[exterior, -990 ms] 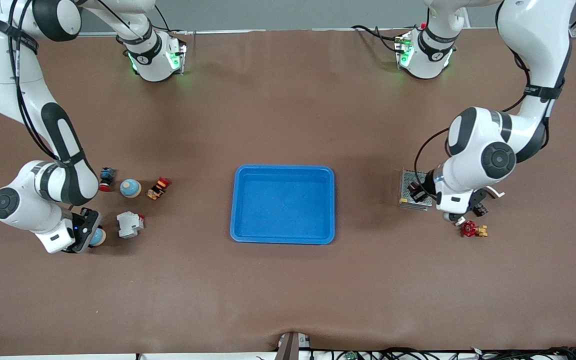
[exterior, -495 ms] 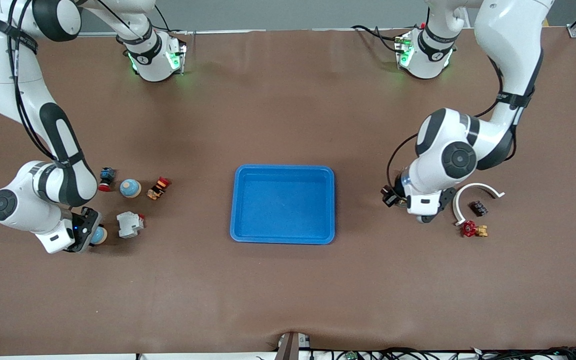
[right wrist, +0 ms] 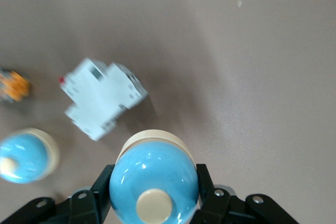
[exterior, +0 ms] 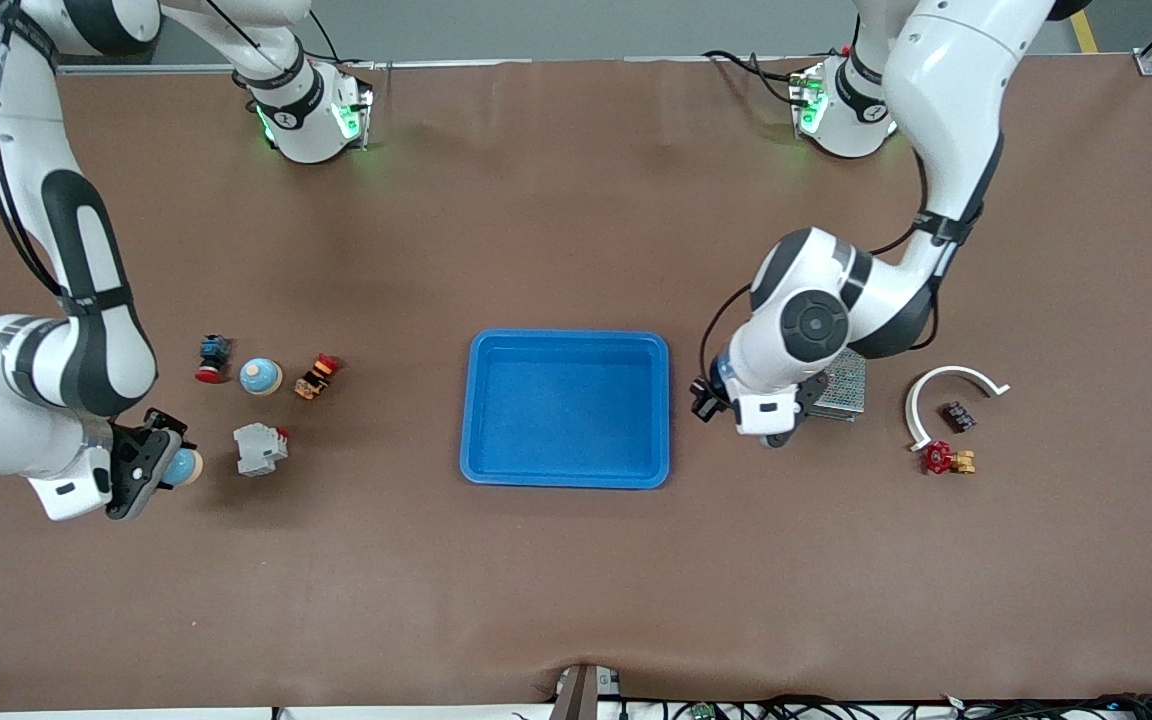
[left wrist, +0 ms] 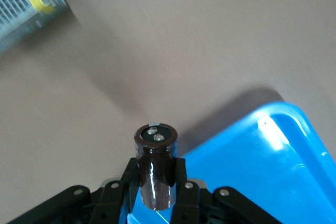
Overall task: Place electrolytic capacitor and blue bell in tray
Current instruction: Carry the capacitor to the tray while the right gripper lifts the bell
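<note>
the left gripper (exterior: pixel 714 400), at the tray's (exterior: pixel 566 480) right edge in the front view, grips the electrolytic capacitor (left wrist: pixel 155 163) and should slide over before letting go, and the right gripper (exterior: pixel 151 462) at lower left, hugging the blue bell (right wrist: pixel 152 182), should lift it clear.

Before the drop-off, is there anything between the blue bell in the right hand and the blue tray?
The white blocky part sits on the table between the dome-shaped blue bell, shut in the right hand, and the shallow bright blue plastic tray. Carried high, the bell would likely pass over it.

Right gripper (exterior: pixel 161 462) grips blue bell (exterior: pixel 182 465) (tray (exterior: pixel 566 475) unfilled).
</note>
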You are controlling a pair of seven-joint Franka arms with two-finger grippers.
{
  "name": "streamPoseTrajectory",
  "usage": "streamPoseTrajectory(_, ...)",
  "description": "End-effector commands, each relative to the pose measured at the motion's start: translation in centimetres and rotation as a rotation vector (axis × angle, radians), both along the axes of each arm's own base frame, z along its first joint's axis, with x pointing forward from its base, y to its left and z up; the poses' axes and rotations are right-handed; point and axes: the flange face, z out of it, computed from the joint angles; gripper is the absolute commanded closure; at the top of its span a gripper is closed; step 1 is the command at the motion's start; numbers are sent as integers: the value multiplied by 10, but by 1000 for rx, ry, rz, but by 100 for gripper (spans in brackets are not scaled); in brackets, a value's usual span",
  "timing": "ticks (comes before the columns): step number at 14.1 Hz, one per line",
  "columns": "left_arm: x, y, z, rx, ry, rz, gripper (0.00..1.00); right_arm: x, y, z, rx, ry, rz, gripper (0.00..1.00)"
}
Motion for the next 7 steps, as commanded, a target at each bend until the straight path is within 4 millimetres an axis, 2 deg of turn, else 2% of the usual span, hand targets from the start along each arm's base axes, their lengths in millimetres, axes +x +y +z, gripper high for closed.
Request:
streamPoseTrajectory(1,0,-37,-11,-18,28,31,100,-6,38,46,1,34,-139,56)
streamPoseTrajectory(3,-5,-54,-21,-21,34,19,100,-15,87,78,-17,71,-250,56)
streamPoseTrajectory(6,-18,-81,-38,-33,34,-11,100,-32,159,112,-47,96,-385,56)
streamPoseTrajectory(7,-19,-84,-42,-38,29,7,100,-40,177,120,-62,115,-448,56)
